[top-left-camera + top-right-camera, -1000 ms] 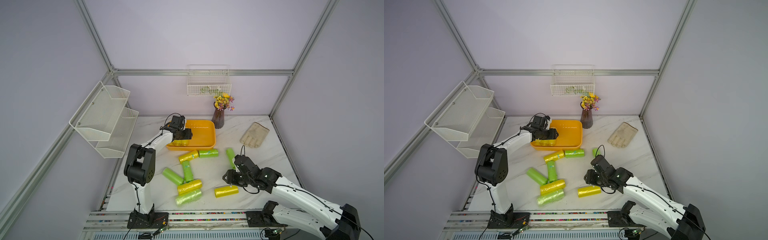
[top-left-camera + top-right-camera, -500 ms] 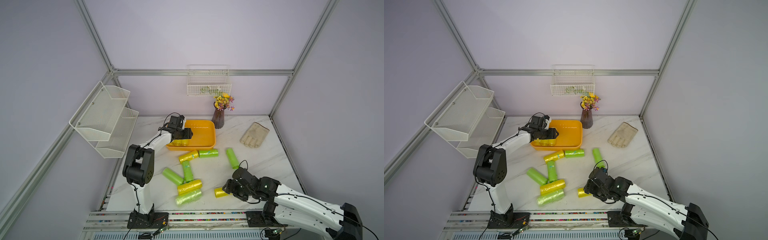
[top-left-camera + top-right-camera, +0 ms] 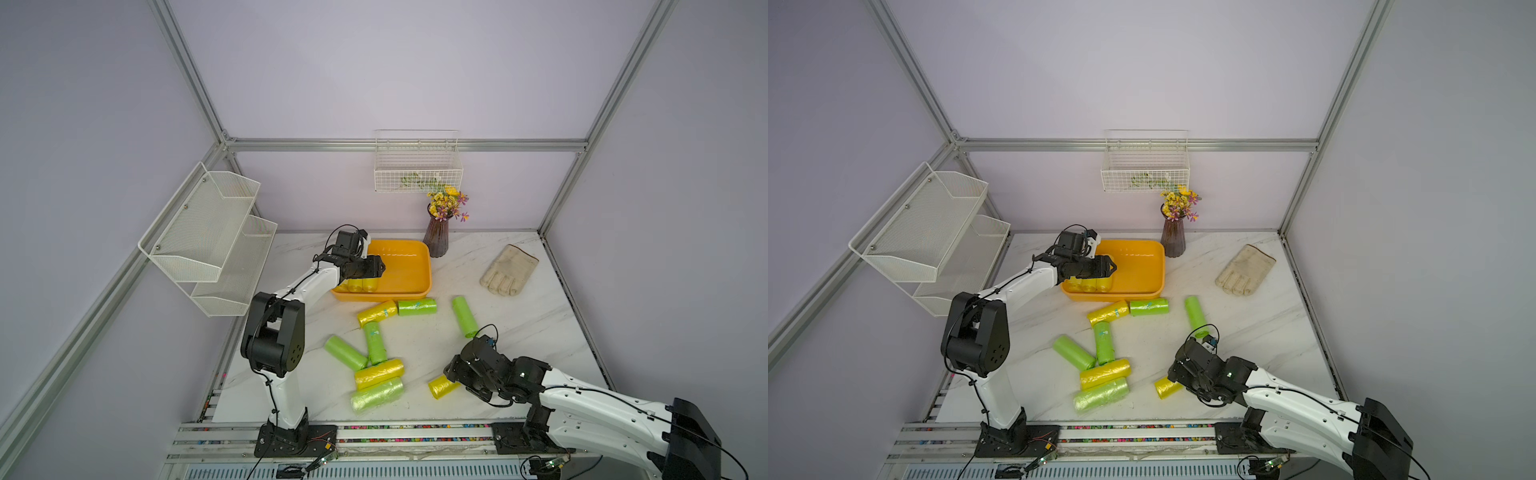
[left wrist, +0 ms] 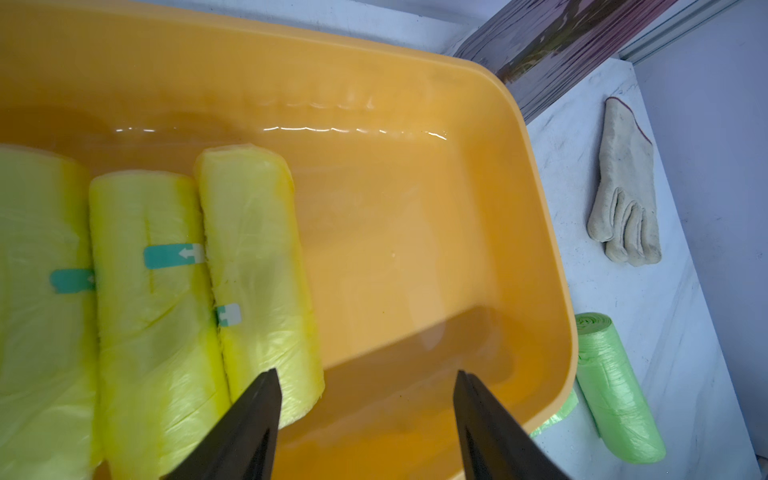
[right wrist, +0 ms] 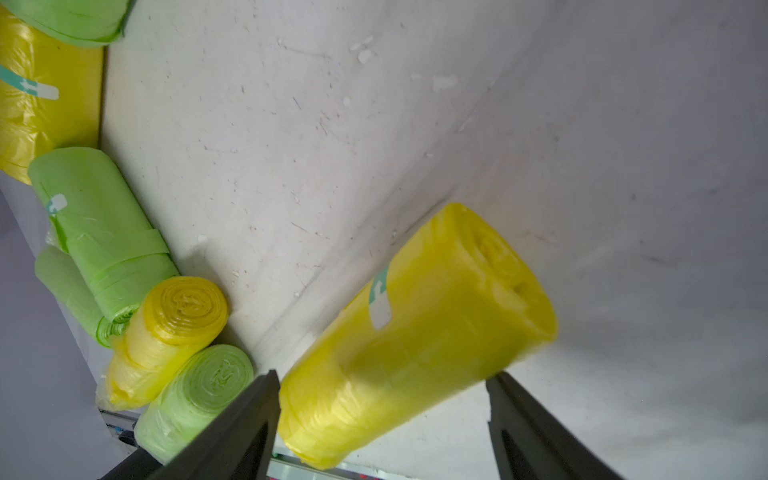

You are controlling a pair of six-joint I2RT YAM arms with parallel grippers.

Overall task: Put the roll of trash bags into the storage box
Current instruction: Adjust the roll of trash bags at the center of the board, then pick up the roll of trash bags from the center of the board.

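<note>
Right wrist: claw [image 5: 384, 373] straddles yellow roll [image 5: 415, 340]

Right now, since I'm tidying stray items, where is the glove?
In both top views the glove lies flat near the table's back right corner, right of the vase and beyond the lone green roll.

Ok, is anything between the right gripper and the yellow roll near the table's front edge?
Nothing visible: the right gripper is open, and one end of the yellow roll lies between its jaws.
</note>
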